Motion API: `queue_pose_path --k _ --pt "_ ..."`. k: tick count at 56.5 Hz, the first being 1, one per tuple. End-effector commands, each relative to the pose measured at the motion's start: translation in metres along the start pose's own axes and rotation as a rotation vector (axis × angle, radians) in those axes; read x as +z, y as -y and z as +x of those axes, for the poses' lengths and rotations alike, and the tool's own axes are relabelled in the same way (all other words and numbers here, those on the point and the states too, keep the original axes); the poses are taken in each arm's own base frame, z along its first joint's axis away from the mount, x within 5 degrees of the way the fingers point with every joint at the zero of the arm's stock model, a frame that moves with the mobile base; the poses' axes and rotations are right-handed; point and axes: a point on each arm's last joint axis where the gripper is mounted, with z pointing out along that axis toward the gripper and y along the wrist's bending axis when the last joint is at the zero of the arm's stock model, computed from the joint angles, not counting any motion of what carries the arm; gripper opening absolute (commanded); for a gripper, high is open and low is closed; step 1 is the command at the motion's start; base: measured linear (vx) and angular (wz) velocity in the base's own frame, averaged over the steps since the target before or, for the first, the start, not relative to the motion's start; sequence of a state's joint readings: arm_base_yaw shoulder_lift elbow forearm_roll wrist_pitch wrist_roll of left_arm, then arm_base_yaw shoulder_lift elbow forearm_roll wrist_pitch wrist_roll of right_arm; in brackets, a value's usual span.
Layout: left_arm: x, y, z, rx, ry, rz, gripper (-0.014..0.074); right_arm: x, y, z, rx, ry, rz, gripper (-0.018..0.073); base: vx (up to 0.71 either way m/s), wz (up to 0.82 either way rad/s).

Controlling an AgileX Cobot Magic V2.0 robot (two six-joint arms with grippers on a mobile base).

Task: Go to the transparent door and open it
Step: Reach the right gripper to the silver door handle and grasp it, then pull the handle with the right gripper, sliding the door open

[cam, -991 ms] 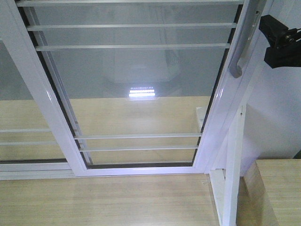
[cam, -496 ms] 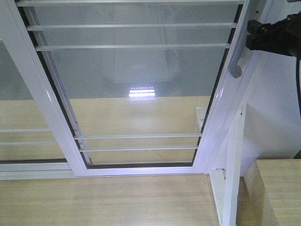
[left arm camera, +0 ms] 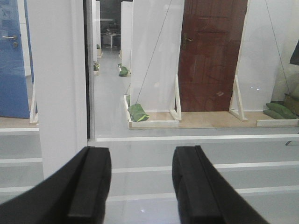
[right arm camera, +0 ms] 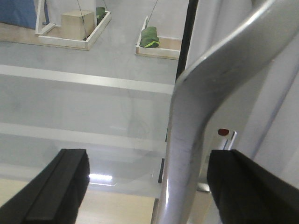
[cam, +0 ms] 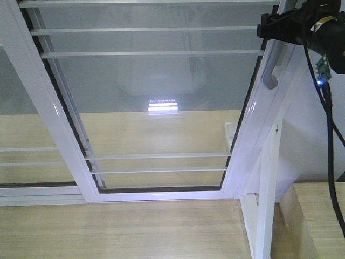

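As it swings in: black right gripper [right arm camera: 148, 158] straddles curved grey metal pull handle [right arm camera: 184, 140], unclenched.
Transparent door [cam: 161, 86]: probably ready for pulling.

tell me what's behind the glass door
Through the glass door, the left wrist view shows white panels, a brown door and green bags on a grey floor. Its white frame hides whatever stands behind it.
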State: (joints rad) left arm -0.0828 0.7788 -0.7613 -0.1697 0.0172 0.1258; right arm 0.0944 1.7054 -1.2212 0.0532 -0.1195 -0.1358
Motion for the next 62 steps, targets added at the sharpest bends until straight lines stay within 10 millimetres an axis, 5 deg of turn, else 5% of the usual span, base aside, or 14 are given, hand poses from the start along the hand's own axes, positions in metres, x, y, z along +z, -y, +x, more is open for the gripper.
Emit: queue_pose_path --k 1,13,30,62 --pt "-0.003 0.001 -0.02 -0.011 0.118 -0.001 0.0445 0.0 0.007 -0.036 -0.009 0.184 0.03 0.0572 0.0 0.0" --pt "-0.003 0.001 -0.019 -0.011 0.106 0.0 0.0445 0.014 0.006 -0.037 -0.012 0.186 0.029 0.0461 0.0 0.0" --pt "-0.003 0.001 -0.019 -0.011 0.106 0.0 0.0445 0.014 0.004 -0.034 0.033 0.152 0.017 -0.0017 0.0 0.0" --pt "-0.003 0.001 -0.019 -0.011 0.106 0.0 0.0444 0.01 -0.055 -0.038 -0.049 0.162 -0.125 -0.0008 0.0 0.0"
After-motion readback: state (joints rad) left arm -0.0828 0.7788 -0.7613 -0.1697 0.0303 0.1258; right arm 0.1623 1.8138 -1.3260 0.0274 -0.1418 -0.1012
